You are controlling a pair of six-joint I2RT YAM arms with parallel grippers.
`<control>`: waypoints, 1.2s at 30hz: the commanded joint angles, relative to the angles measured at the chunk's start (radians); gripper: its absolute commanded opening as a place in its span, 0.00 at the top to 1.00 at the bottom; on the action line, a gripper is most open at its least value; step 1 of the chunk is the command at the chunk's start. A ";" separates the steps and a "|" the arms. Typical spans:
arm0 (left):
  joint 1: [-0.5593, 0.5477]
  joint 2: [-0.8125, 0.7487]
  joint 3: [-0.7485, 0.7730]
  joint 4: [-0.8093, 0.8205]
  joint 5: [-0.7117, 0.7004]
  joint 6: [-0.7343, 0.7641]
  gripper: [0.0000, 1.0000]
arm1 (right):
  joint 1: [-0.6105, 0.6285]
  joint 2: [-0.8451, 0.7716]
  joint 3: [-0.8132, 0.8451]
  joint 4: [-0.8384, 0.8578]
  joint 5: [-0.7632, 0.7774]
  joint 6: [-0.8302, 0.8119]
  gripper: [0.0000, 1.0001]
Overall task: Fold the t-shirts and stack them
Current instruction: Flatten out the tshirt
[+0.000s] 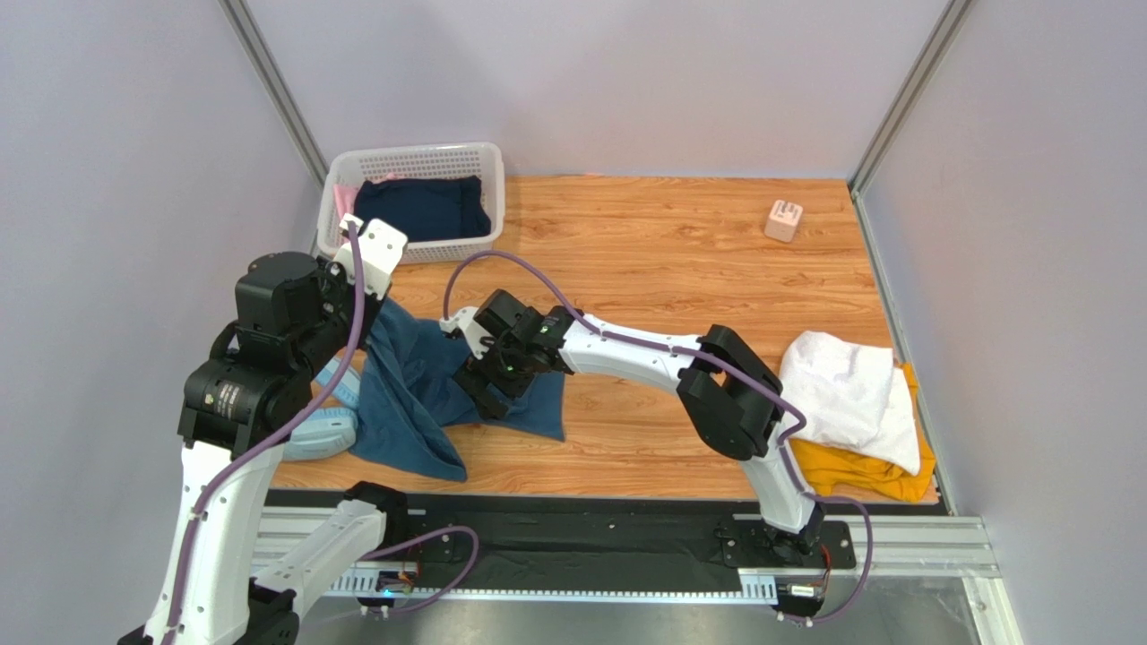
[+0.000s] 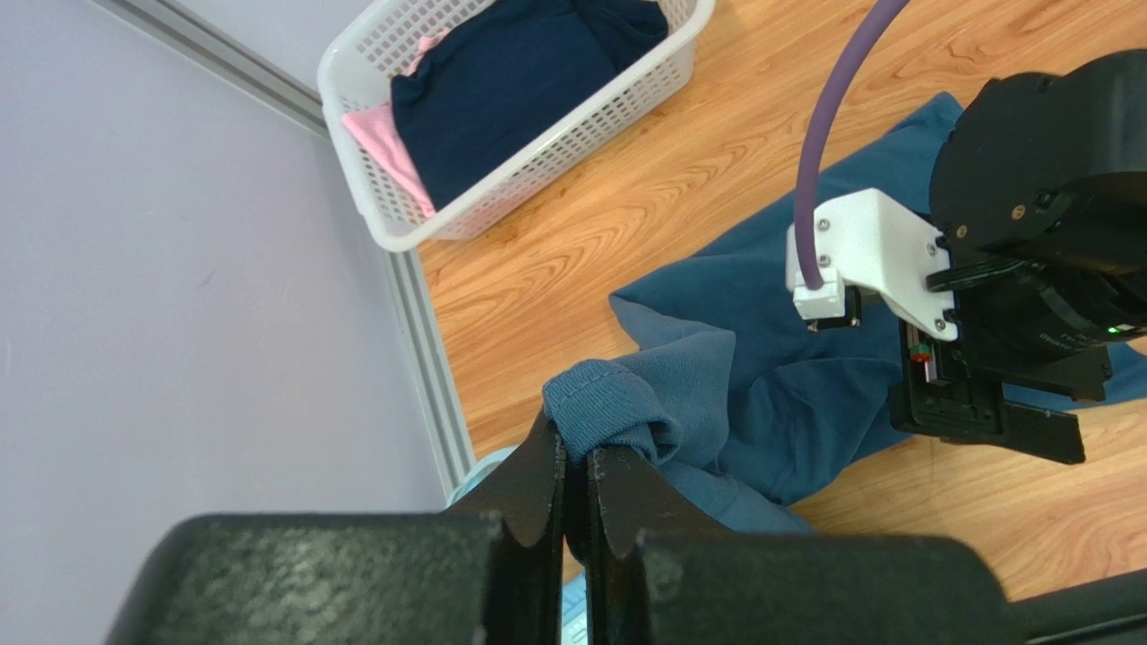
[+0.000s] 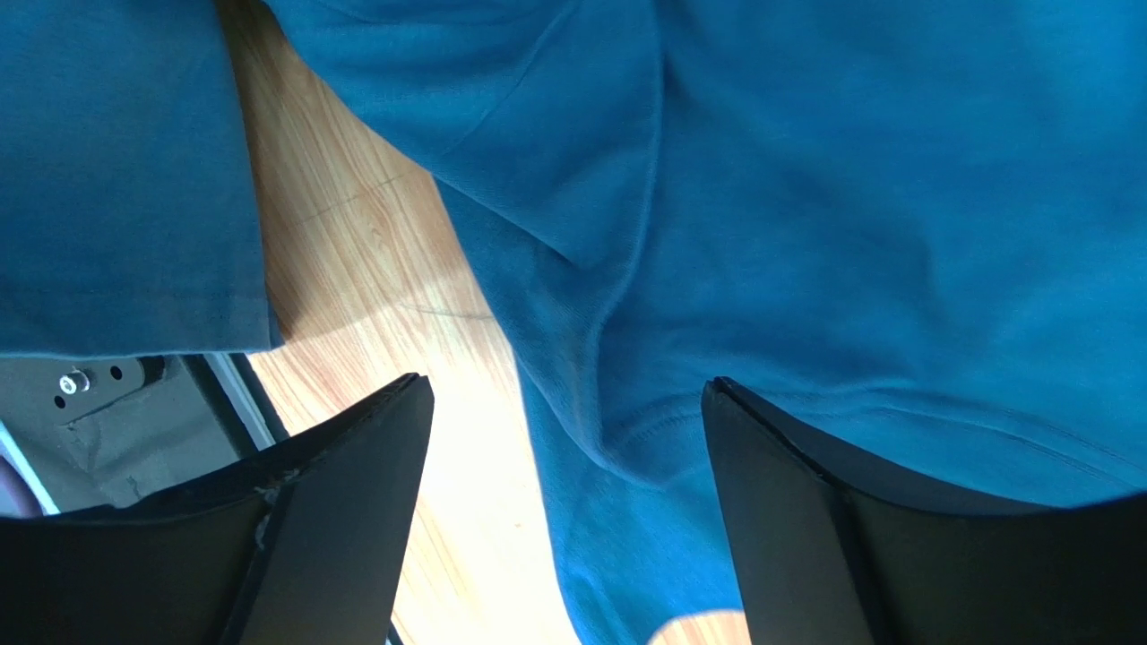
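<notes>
We are pinching a hemmed edge of the teal t-shirt in our left gripper, its jaws clenched tight on the cloth near the left edge of the table. Our right gripper is hanging spread wide just above a fold of the same shirt, grasping nothing. The white t-shirt is lying folded on the mustard t-shirt by the right edge. Bare wood is lying open between them, and the basket is sitting at the far left corner.
</notes>
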 commanded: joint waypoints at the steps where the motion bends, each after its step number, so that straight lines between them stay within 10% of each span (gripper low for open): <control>1: 0.004 -0.004 0.014 0.022 -0.005 0.003 1.00 | 0.006 0.014 0.011 0.051 -0.058 0.041 0.23; 6: 0.004 -0.004 0.013 0.025 -0.002 -0.002 1.00 | 0.006 0.012 -0.048 0.088 -0.064 0.059 0.34; 13: 0.004 -0.006 0.014 0.022 -0.007 -0.004 1.00 | 0.003 0.014 -0.067 0.095 -0.066 0.064 0.98; 20: 0.004 -0.013 0.007 0.024 -0.021 0.001 1.00 | -0.024 -0.067 -0.102 0.063 0.007 0.041 1.00; 36: 0.004 0.010 0.260 -0.032 0.047 0.119 1.00 | -0.184 -0.923 -0.098 -0.159 0.446 0.013 1.00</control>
